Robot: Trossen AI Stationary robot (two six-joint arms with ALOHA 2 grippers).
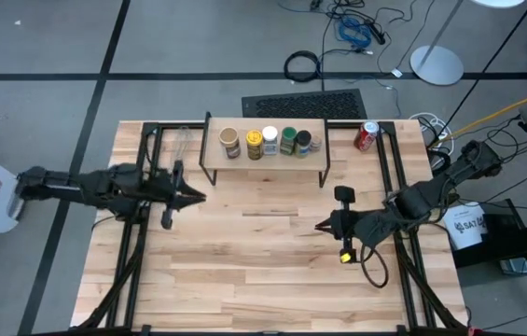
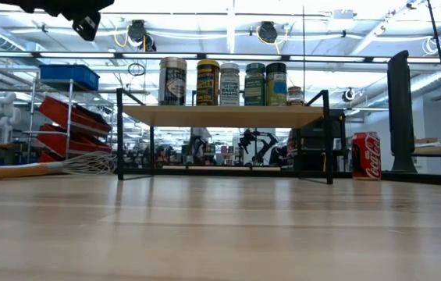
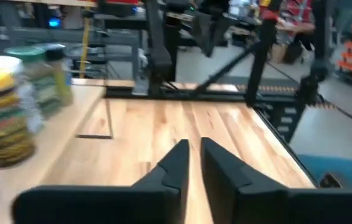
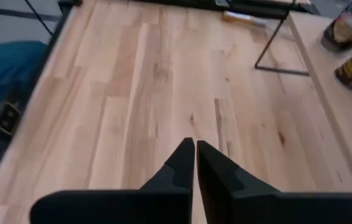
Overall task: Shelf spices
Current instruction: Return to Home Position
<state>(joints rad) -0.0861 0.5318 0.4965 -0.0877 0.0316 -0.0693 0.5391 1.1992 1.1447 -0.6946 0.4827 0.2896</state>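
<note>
- The shelf [image 2: 220,116], a light-wood board on thin black legs, stands at the middle of the table's [image 1: 263,271] far edge. Its long axis runs left to right across the table.
- 6 jars [image 2: 229,83] stand upright on the board, lids up, in 1 close row along that long axis.
- In the low view, the row from the left is a tan lid, a yellow body, a white lid, a green lid, 1 more full-size jar, then a much smaller jar at the right end.
- Bare board shows at both ends of the row, more at the left.
- Under the board the space between the legs is open.
- A red can [image 1: 366,136] stands upright on the table just past the shelf's right end.
- A whisk [image 2: 72,165] lies by the left end, with its handle pointing away from the shelf.
- The left gripper [image 1: 198,196] hangs above the table in front of the shelf's left end and points toward the table's middle. Its fingers are drawn together with only a thin slit between them and hold nothing.
- The right gripper [image 1: 321,225] hangs in front of the shelf's right end, nearer the front edge, and points toward the middle. Its fingers are closed on nothing.
- Wide bare wood lies between the 2 grippers and on to the near edge.
</note>
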